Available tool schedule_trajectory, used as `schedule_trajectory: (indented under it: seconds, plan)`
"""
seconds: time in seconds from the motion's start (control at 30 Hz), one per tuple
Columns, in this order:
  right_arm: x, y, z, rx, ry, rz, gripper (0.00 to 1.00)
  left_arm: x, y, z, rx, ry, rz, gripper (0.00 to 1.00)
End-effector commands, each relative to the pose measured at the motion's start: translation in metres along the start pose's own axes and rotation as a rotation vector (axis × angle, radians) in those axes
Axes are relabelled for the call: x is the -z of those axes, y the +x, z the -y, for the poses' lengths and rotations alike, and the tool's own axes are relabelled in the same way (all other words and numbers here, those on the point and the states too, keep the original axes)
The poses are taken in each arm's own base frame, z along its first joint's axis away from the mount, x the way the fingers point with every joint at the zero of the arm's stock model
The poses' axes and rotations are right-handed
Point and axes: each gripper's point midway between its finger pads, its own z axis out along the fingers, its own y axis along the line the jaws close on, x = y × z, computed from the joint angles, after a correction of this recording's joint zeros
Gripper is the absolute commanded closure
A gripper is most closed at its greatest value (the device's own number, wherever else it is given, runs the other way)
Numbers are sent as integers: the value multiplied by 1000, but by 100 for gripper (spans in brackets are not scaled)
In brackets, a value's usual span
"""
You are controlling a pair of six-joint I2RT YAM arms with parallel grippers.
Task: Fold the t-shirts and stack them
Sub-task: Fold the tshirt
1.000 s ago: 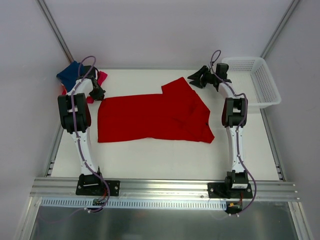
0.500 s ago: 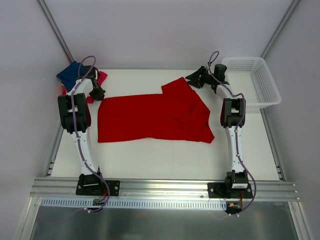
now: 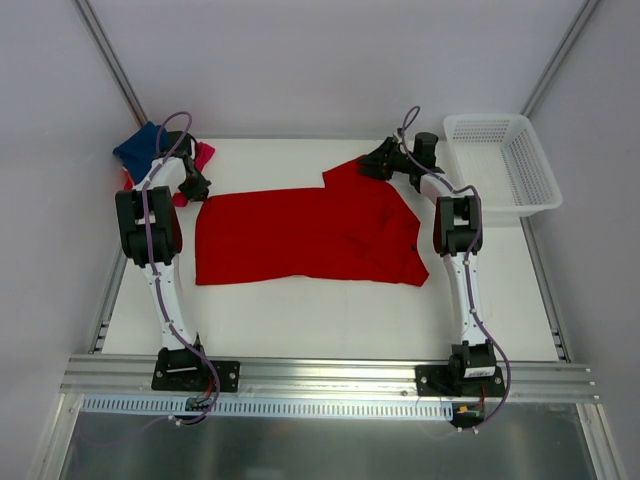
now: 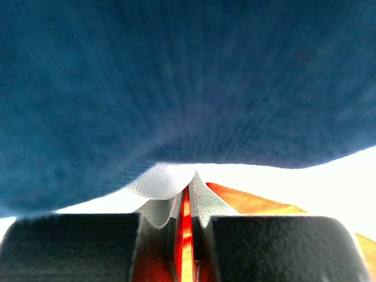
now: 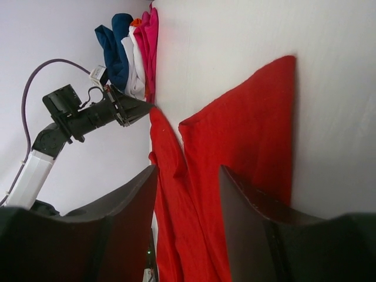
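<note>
A large red t-shirt (image 3: 300, 235) lies spread across the middle of the table, one sleeve reaching toward the back right. My left gripper (image 3: 197, 187) is shut at its far left corner, and a sliver of red cloth shows between the fingers (image 4: 202, 200). Right beside it is the stack of folded t-shirts: navy (image 3: 138, 150) (image 4: 188, 76), white (image 4: 155, 179), orange (image 4: 252, 200) and magenta (image 3: 205, 155). My right gripper (image 3: 368, 165) (image 5: 188, 170) hangs open over the far sleeve (image 5: 247, 129), with nothing between its fingers.
A white mesh basket (image 3: 505, 160) stands at the back right corner, just right of the right arm. The side walls and their metal frame posts close in the table at left and right. The left arm (image 5: 76, 117) also shows in the right wrist view.
My right gripper has swung left, away from the basket, and now hangs over the red shirt's far sleeve. The left arm and the shirt have not moved.
</note>
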Motion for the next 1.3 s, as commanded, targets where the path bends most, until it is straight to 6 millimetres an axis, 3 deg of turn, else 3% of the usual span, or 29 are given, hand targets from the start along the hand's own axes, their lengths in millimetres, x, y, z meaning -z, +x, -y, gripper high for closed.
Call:
schedule_trajectory:
  seconds: [0.0, 0.07, 0.1, 0.13, 0.27, 0.4, 0.43, 0.6, 0.77, 0.8, 0.9, 1.13, 1.27]
  plan:
    - [13, -16, -56, 125, -87, 7, 51, 12, 12, -4, -11, -12, -43, 100]
    - [18, -12, -52, 97, -4, -8, 53, 12, 12, -3, -10, -8, -42, 100]
    - [20, -19, -41, 239, 80, 29, 51, 11, 12, -4, -8, -10, -44, 100]
    - [28, -10, -47, 232, 161, 7, 50, 11, 12, -3, -9, -9, -43, 100]
    - [41, -12, -50, 331, 259, 20, 49, 11, 12, -2, -9, -5, -44, 100]
    - [51, -13, -33, 416, 448, 26, 50, 11, 12, -3, -7, -5, -46, 100]
    - [50, -4, -27, 444, 492, -6, 50, 11, 12, -2, -9, -5, -46, 100]
    - [55, 2, -10, 572, 680, -37, 50, 12, 12, -2, -6, -1, -47, 100]
    - [54, 16, 1, 601, 749, -79, 52, 11, 13, -2, -7, 0, -49, 100]
    - [53, 17, -8, 618, 742, -72, 52, 11, 13, -2, -6, -2, -48, 100]
    - [56, 21, -10, 655, 782, -76, 51, 11, 12, -2, -6, -1, -47, 100]
    - [56, 18, -11, 652, 811, -73, 51, 12, 14, -2, -6, -1, -52, 100]
    - [62, 6, -16, 688, 854, -38, 50, 12, 14, -1, -7, 1, -51, 100]
